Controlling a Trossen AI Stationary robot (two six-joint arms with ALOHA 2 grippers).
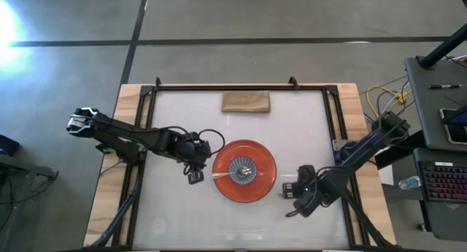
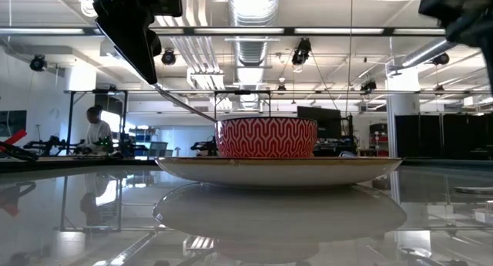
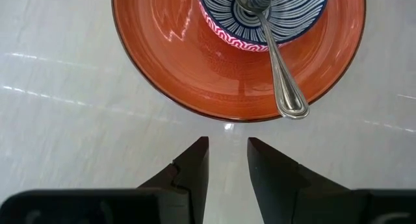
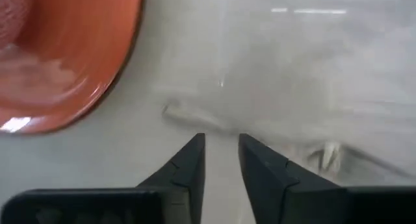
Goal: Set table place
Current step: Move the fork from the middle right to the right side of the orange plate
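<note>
An orange plate (image 1: 244, 190) lies on the white table (image 1: 182, 113) at its middle. On the plate stands a bowl (image 1: 244, 169), blue-striped inside and red-and-white patterned outside (image 2: 266, 137). A metal spoon (image 3: 279, 62) lies with its head in the bowl and its handle leaning on the rim, sticking out over the plate's left side. My left gripper (image 3: 227, 149) is just left of the plate (image 1: 204, 169), narrowly open and empty, pointing at the spoon's handle end. My right gripper (image 4: 221, 146) is just right of the plate (image 1: 290, 191), narrowly open and empty.
A folded brown napkin lies at the table's far edge. A pale, blurred long thing (image 4: 195, 117) lies on the table ahead of my right gripper's fingers. A black frame (image 1: 241, 87) borders the table. A dark desk with a keyboard (image 1: 441, 182) stands to the right.
</note>
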